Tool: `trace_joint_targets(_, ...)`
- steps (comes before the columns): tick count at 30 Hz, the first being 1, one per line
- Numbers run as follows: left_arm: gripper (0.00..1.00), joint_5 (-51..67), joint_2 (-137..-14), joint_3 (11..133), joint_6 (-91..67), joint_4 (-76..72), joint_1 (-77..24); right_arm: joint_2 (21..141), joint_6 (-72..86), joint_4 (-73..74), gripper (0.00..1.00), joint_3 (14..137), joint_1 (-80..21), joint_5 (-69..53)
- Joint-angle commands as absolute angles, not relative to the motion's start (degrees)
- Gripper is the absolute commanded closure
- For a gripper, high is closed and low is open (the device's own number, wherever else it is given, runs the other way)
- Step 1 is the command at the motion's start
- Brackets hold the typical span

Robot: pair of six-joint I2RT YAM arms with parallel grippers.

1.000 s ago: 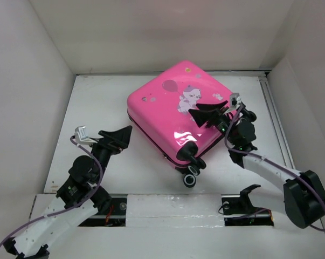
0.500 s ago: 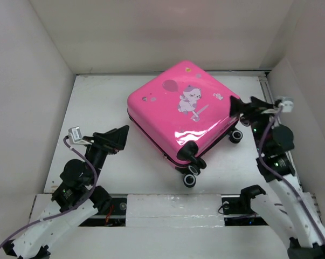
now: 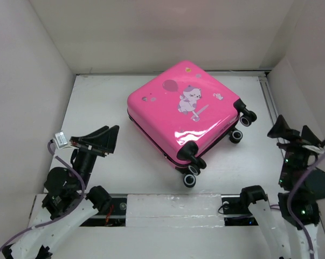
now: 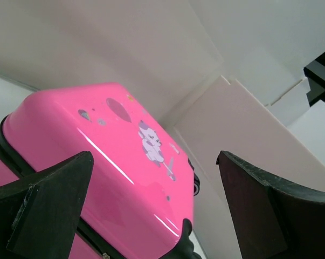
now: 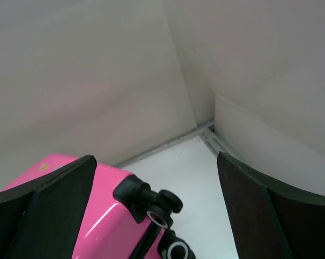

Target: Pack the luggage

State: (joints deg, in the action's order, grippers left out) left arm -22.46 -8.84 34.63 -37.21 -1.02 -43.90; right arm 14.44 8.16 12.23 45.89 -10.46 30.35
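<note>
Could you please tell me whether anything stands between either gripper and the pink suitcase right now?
Nothing visible does. Only table surface lies between the open left gripper and the suitcase, and likewise between the open right gripper and its wheeled side.

Built from white link shells (image 3: 49, 233) and black joint housings (image 3: 59, 182). Tipped with a matte black left tool (image 3: 109, 133) and right tool (image 3: 292, 129), each with two wedge-shaped fingers. Strung with thin purple cables (image 3: 82, 186) off a small white plug (image 3: 59, 141). Dotted with green lights (image 3: 285, 161) on the right.
</note>
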Motion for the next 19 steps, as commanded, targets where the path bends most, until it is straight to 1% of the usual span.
trace_joint_targets(1, 0.0, -20.0, -7.9, 38.6, -34.1, -4.0, -43.9, 9.9, 3.6, 14.4, 0.0, 53.0, -10.2, 28.3)
trace_joint_targets(4, 0.0, -18.0, -7.4, 40.3, -33.4, -5.2, -43.9, 9.4, 1.2, 16.6, 0.0, 57.6, -10.2, 23.8)
trace_joint_targets(8, 0.0, -14.9, -7.4, 43.0, -32.3, -5.8, -43.9, 9.4, 0.0, 20.8, 0.0, 62.7, -10.2, 22.0)
trace_joint_targets(13, 0.0, -14.3, -6.3, 46.6, -29.4, -5.8, -43.9, 8.2, -1.6, 19.6, 0.0, 63.3, -10.2, 20.9)
trace_joint_targets(19, 0.0, -12.4, -8.3, 45.9, -28.7, -5.9, -43.9, 10.7, -1.6, 20.1, 0.0, 63.3, -10.2, 17.8)
